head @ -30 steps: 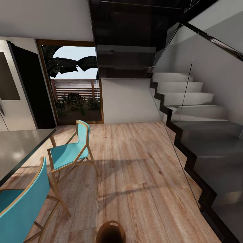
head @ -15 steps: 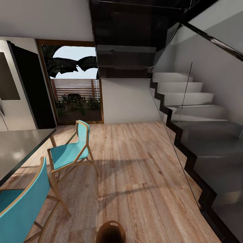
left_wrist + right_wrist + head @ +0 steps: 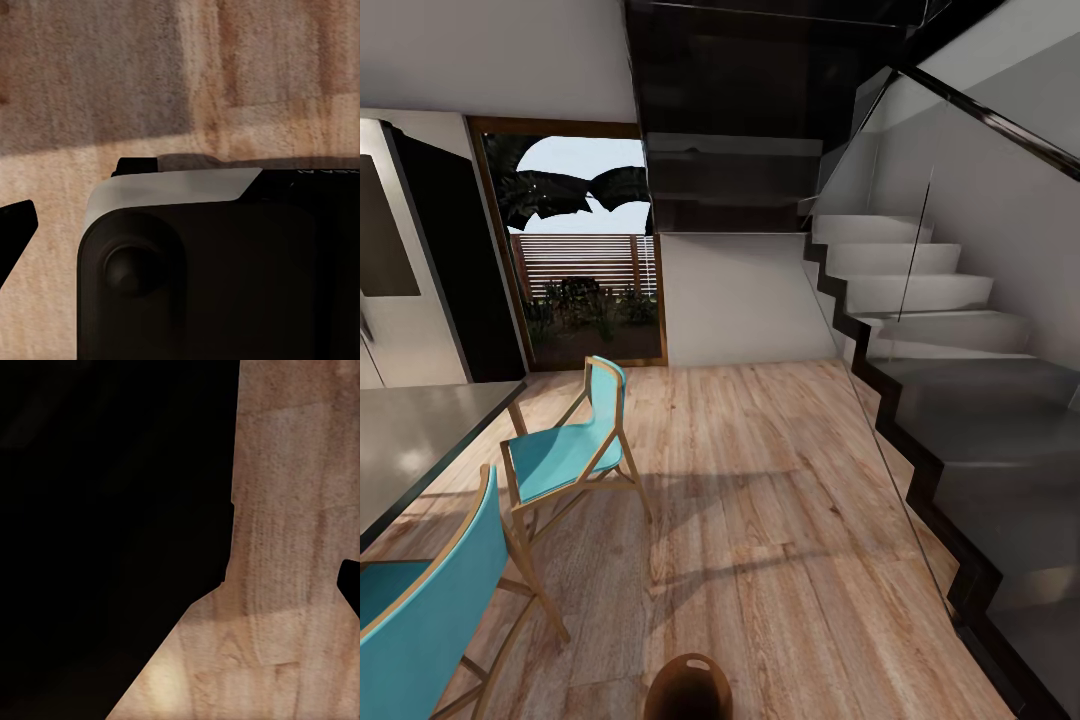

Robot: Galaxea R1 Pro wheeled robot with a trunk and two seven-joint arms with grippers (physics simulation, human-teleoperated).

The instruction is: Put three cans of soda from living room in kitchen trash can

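Wood floor [image 3: 760,520] bears brown tash can [image 3: 688,688], interior dark.

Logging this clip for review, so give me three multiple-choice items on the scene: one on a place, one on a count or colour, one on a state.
1. Where does the trash can stand in the head view?
A. On the wood floor at the bottom edge
B. On the grey table
C. On a stair step

2. How many turquoise chairs show in the head view?
A. One
B. Two
C. Four

3. How does the trash can stand?
A. Tipped on its side
B. Upside down
C. Upright, its dark opening facing up

Answers:
1 A: its brown rim sits on the floorboards at the lower edge, cut off by the picture.
2 B: the far chair and the near chair stand beside the grey table.
3 C: the round rim and dark inside face the camera from below.
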